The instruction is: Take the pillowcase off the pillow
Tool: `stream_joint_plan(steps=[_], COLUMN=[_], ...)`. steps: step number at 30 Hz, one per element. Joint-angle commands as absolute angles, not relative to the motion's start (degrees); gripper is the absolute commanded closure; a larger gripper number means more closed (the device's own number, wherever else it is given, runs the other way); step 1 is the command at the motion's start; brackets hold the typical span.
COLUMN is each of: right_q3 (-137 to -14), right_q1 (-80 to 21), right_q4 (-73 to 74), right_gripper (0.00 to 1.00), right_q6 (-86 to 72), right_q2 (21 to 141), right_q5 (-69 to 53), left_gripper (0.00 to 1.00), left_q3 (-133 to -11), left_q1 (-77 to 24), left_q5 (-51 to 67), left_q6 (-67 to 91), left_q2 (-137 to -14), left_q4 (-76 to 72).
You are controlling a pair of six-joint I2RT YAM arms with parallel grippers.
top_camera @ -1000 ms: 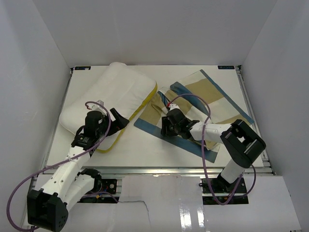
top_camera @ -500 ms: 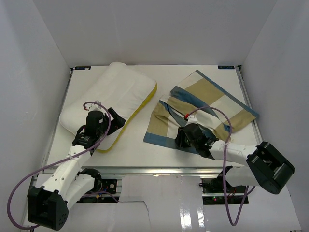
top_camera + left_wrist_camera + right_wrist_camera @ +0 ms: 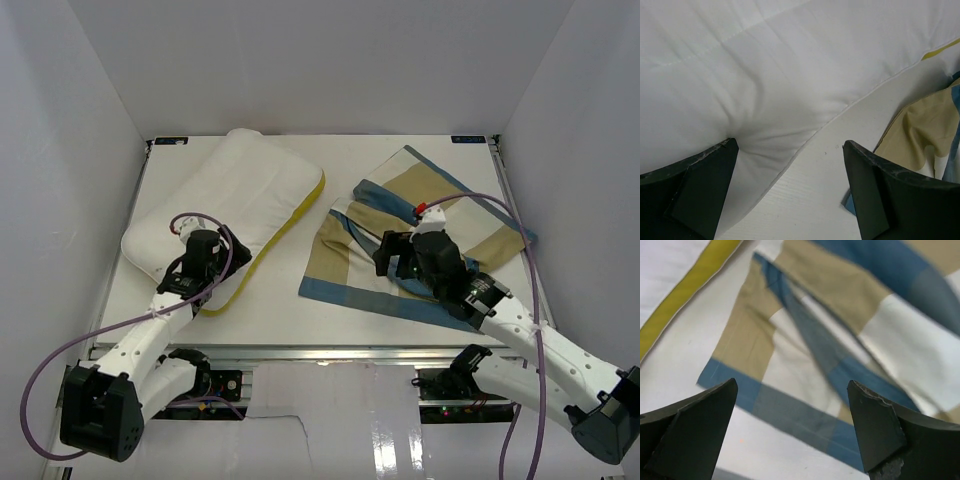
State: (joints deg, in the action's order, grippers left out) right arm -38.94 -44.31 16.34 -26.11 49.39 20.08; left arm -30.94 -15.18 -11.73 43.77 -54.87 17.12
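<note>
Diagonally, pillow (image 3: 250, 185) runs near-left to far-right, pillowcase (image 3: 338, 258) beside; left gripper (image 3: 790, 144), right gripper (image 3: 792, 385) spread

your two arms are white w/ black joint housings: left arm (image 3: 138, 345), right arm (image 3: 548, 345). a purple cable (image 3: 50, 360) loops off each. red bit (image 3: 421, 210) atop the right wrist. left gripper (image 3: 790, 145) is matte black, edges scuffed.
</note>
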Motion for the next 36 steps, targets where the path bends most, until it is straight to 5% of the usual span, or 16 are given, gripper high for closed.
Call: stream_joint_plan(steps=[1, 5, 14, 26, 36], right_q3=[-42.71, -42.72, -38.13, -57.98, -66.08], right_q1=[-38.7, -21.32, -3.36, 2.63, 2.9], right_q4=[25.31, 25.4, 6.8, -7.11, 1.63], right_gripper=[0.04, 0.04, 0.06, 0.1, 0.09], right_q6=[-23.65, -24.77, -27.51, -16.97, -14.67], right_q2=[50.09, 54.22, 67.21, 101.04, 99.76], right_q5=[30.59, 26.45, 17.33, -10.51, -3.81], left_gripper=[0.02, 0.02, 0.02, 0.02, 0.02], left_q3=[-29.27, -28.04, -23.57, -20.3, -25.3], left_q1=[-15.12, -15.12, -17.65, -18.98, -19.42], left_q5=[-14.5, -11.0, -0.96, -5.27, -8.0], left_q6=[44.3, 45.0, 52.03, 52.21, 45.88], left_q2=[-58.25, -61.78, -61.8, -54.06, -56.77], left_q4=[15.39, 11.17, 0.63, -3.6, -1.94])
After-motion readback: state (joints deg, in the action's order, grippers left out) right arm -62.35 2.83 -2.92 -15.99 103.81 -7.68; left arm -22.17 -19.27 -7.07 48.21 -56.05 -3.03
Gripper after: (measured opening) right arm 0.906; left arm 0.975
